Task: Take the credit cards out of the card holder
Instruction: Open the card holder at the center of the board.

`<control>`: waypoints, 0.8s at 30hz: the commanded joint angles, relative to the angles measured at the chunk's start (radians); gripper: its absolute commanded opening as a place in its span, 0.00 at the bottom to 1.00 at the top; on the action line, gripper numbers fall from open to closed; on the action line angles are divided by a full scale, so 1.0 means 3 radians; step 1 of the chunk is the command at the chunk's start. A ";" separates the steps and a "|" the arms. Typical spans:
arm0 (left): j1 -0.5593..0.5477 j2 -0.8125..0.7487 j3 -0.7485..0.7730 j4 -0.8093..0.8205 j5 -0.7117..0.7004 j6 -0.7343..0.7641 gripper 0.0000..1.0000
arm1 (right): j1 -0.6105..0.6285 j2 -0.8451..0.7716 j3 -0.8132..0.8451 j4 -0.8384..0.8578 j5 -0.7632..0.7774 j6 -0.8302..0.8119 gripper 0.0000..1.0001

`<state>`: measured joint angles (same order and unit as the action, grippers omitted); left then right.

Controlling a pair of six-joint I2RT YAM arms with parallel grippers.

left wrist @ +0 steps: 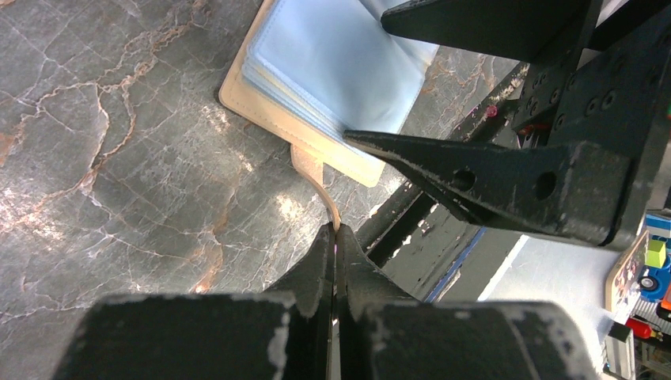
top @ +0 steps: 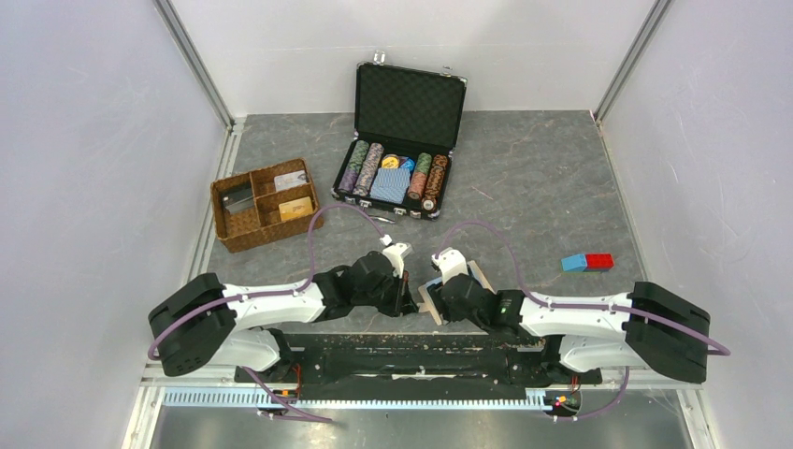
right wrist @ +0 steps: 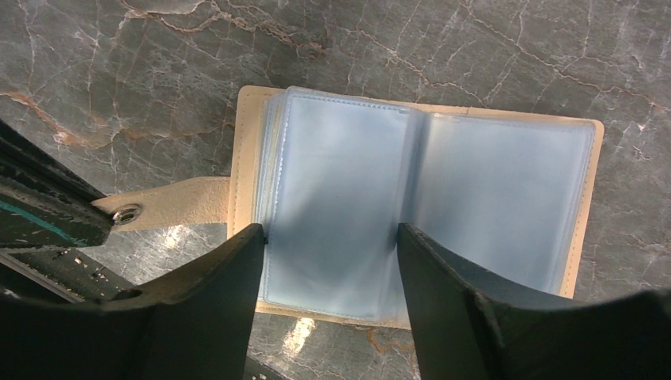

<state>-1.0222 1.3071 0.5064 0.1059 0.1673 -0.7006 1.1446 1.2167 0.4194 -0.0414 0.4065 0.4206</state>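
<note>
At far left, the tray (top: 245, 238) has three cards (top: 295, 208) lying in its compartments, so part of the job looks done. To its right and farther back is the open case (top: 411, 103) with its rows of chips (top: 374, 168). Both are well apart from the work and in nobody's way.

At the near middle, the left gripper (left wrist: 335, 229) is clamped tight on the strap (left wrist: 312, 170), steadying the holder (right wrist: 247, 142). The holder lies open and flat just right of that gripper, pale blue pockets facing up.

The right gripper (right wrist: 330, 229) hangs over the holder's left page with its jaws spread wide, one finger at each side of that page and nothing held between them. The two pockets that show look empty. More pockets are stacked under the left page, and whether any card hides there cannot be told. What is left, probably, is to leaf through those and pull out anything inside. The limp, slippery sleeves are the likely nuisance.

Far to the right sit blue and red blocks (top: 587, 262), clear of both arms.
</note>
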 commanded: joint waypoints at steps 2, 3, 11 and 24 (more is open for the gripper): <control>0.0007 -0.0113 -0.0046 0.0087 -0.0024 0.0073 0.02 | 0.0022 -0.0045 0.0054 -0.0134 0.0243 0.0066 0.58; 0.0007 -0.0112 -0.0048 0.0087 -0.0026 0.0069 0.02 | 0.0020 -0.0070 0.0054 -0.0143 0.0255 0.0073 0.57; 0.0007 -0.0117 -0.0042 0.0072 -0.0031 0.0075 0.02 | 0.0029 -0.0186 0.0090 -0.0295 0.0409 0.0078 0.56; 0.0007 -0.0133 -0.0057 0.0061 -0.0036 0.0074 0.02 | 0.0020 -0.0484 0.0159 -0.0727 0.0886 0.0134 0.60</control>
<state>-1.0222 1.2930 0.4995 0.1047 0.1654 -0.7006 1.1484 1.1126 0.4240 -0.2096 0.5789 0.4381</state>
